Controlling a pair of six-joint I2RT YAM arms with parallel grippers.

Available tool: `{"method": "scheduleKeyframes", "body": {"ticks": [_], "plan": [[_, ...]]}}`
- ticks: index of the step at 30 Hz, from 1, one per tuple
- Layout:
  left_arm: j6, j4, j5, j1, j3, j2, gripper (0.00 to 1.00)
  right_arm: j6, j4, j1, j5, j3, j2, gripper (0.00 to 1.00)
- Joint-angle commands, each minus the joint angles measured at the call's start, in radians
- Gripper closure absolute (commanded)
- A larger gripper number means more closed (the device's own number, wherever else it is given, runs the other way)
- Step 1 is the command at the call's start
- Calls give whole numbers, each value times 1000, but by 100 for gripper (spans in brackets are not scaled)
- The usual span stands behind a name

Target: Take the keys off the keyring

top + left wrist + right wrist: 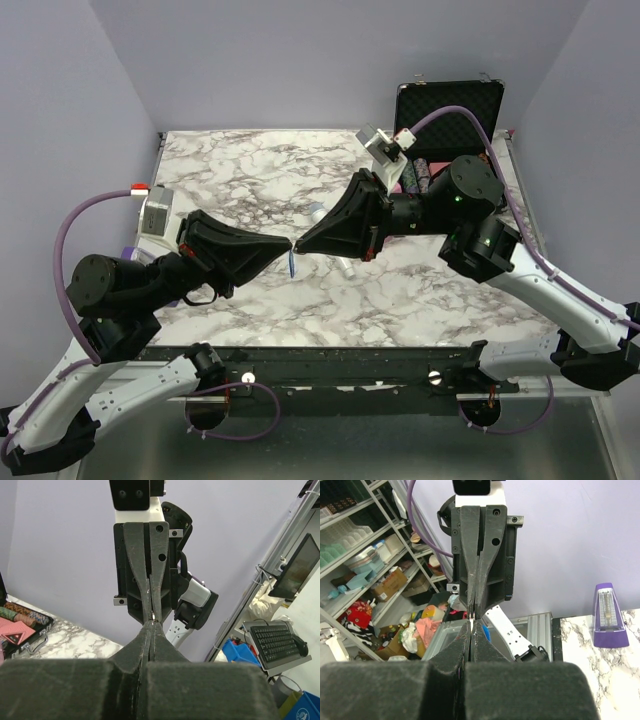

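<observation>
My left gripper [283,243] and right gripper [301,245] meet tip to tip above the middle of the marble table [260,170]. Both are shut, and a thin silver sliver of the keyring shows pinched between the meeting tips in the left wrist view [153,615] and in the right wrist view [471,620]. The blue-headed key [291,265] hangs down just below the tips. A bit of its blue shows beside the fingers in the right wrist view [487,632]. The rest of the ring is hidden by the fingers.
A white-and-grey microphone [344,267] lies on the table under the right gripper. An open black case [450,108] holding poker chips stands at the back right. A purple metronome [609,615] stands at the table's left edge.
</observation>
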Motion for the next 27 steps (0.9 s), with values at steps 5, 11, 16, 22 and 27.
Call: {"method": "scheduleKeyframes", "body": {"ticks": [5, 11, 16, 22, 27], "plan": [[5, -19, 16, -5, 17, 3, 100, 9, 30, -2, -3, -15, 7, 99], [16, -86, 53, -7, 50, 31, 100, 6, 18, -2, 0, -9, 11, 99], [71, -193, 125, -7, 105, 60, 100, -3, -40, -2, 9, -16, 2, 99], [177, -373, 222, -7, 213, 111, 100, 3, -65, -2, 12, -53, -22, 99], [269, -523, 311, -8, 306, 175, 100, -3, -114, -2, 0, -59, -25, 99]]}}
